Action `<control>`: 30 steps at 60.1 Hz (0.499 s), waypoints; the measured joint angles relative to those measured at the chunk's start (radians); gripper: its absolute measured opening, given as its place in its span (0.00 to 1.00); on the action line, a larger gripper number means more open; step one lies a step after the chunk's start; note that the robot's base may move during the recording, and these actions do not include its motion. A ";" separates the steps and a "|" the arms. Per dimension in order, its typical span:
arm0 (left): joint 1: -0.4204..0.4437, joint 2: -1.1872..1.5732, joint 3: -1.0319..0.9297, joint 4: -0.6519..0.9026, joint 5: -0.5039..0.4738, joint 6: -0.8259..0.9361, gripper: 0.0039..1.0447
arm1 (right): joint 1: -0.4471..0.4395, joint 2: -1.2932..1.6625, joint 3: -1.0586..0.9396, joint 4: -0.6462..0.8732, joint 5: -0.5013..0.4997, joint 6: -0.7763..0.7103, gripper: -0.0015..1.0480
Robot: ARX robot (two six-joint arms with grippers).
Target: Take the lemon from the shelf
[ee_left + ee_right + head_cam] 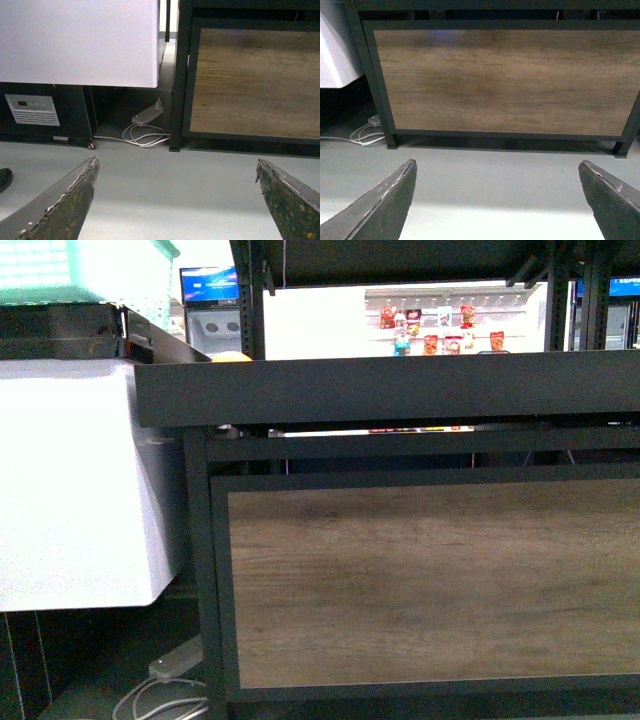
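Note:
The shelf (pixel 400 390) fills the front view: a black tray rim over a brown wood-grain panel (pixel 430 575). That panel also shows in the left wrist view (pixel 255 80) and the right wrist view (pixel 505 80). The lemon is hidden; only a sliver of yellow-orange fruit (pixel 232 357) peeks over the rim, and I cannot tell what kind it is. My left gripper (pixel 177 200) is open over the grey floor, holding nothing. My right gripper (pixel 497 200) is open too, low in front of the panel. Neither arm shows in the front view.
A white cabinet (pixel 80 480) stands a little way off the shelf's left side, with a teal basket (pixel 90 275) on top. A power strip with white cable (pixel 145 117) lies on the floor by the shelf's leg (pixel 176 125). Hanging goods (pixel 430 330) show far behind.

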 joint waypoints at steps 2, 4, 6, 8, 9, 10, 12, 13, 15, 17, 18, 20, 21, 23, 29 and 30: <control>0.000 0.000 0.000 0.000 0.000 0.000 0.92 | 0.000 0.000 0.000 0.000 0.000 0.000 0.93; 0.000 0.000 0.000 0.000 0.000 0.000 0.92 | 0.000 0.000 0.000 0.000 0.000 0.000 0.93; 0.000 0.000 0.000 0.000 0.000 0.000 0.92 | 0.000 0.000 0.000 0.000 0.000 0.000 0.93; 0.000 0.000 0.000 0.000 0.001 0.000 0.92 | 0.000 0.000 0.000 0.000 0.000 0.000 0.93; 0.000 0.000 0.000 0.000 0.000 0.000 0.92 | 0.000 0.000 0.000 0.000 0.000 0.000 0.93; 0.000 0.000 0.000 0.000 0.000 0.000 0.92 | 0.000 0.000 0.000 0.000 0.000 0.000 0.93; 0.000 0.000 0.000 0.000 0.000 0.000 0.92 | 0.000 0.000 0.000 0.000 0.000 0.000 0.93; 0.000 0.000 0.000 0.000 0.000 0.000 0.92 | 0.000 0.000 0.000 0.000 0.000 0.000 0.93; 0.000 0.000 0.000 0.000 0.000 0.000 0.92 | 0.000 0.000 0.000 0.000 0.000 0.000 0.93; 0.000 0.000 0.000 0.000 0.000 0.000 0.92 | 0.000 0.000 0.000 0.000 0.000 0.000 0.93; 0.000 0.000 0.000 0.000 0.000 0.000 0.92 | 0.000 0.000 0.000 0.000 0.000 0.000 0.93; 0.000 0.000 0.000 0.000 0.000 0.000 0.92 | 0.000 0.000 0.000 0.000 0.000 0.000 0.93; 0.000 0.000 0.000 0.000 0.000 0.000 0.92 | 0.000 0.000 0.000 0.000 0.000 0.000 0.93; 0.000 0.000 0.000 0.000 0.000 0.000 0.92 | 0.000 0.000 0.000 0.000 0.001 0.000 0.93; 0.000 0.000 0.000 0.000 0.000 0.000 0.92 | 0.000 0.000 0.000 0.000 0.000 0.000 0.93; 0.000 0.000 0.000 0.000 0.000 0.000 0.92 | 0.000 0.000 0.000 0.000 0.000 0.000 0.93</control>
